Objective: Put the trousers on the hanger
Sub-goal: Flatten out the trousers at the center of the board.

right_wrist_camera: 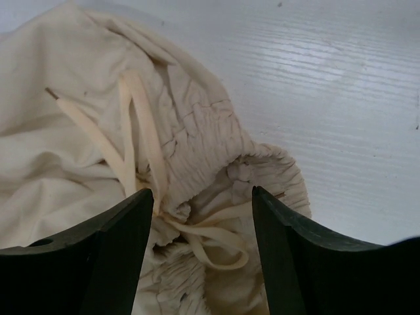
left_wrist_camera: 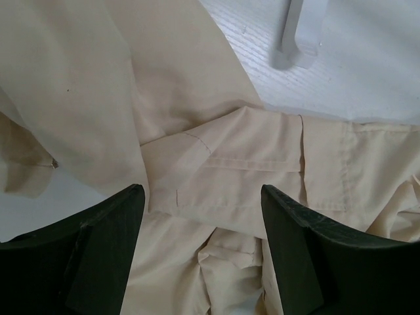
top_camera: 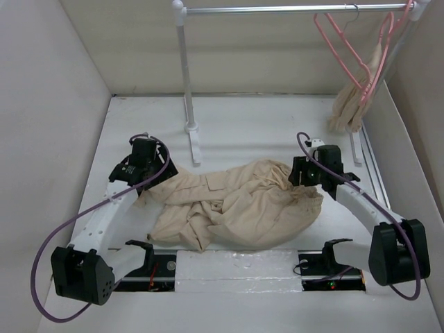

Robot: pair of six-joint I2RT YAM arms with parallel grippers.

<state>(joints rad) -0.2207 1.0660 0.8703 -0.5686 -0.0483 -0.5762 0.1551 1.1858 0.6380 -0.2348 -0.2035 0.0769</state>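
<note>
**Trousers: get a clean hold on the waistband first**

Trousers (top_camera: 243,208) lie crumpled in one heap on the counter (top_camera: 263,118), in front of the rack (top_camera: 186,76), between its two posts. The hanger (top_camera: 338,52) hangs at the rack's right end, beside a smaller garment (top_camera: 350,104) on a twin hanger, well apart from the heap.

The left claw (left_wrist_camera: 200,197) sits in front of the rack's left post, above the heap's end. Its jaws stand wide apart and hold nothing. Below them lies a flat pocket (left_wrist_camera: 249,177) and a fold of leg.

The right claw (right_wrist_camera: 200,197) sits in front of the rack's right post. It is likewise wide open and empty, poised over the gathered waistband (right_wrist_camera: 197,131) and its loose drawstring (right_wrist_camera: 141,125).

The step in hand looks like taking hold of the cloth so it can be spread out.

- The right claw should close on the thick gathered band itself. The drawstring would likely slip or pull through.
- The left claw does better on a seam or a folded edge than on the flat panel, where the fingers may gather only one layer.
- Both should pinch low and firmly, then lift apart slowly so the legs fall free rather than tangle.
- The cloth is soft and wide, so it will sag between the two holds.
</note>
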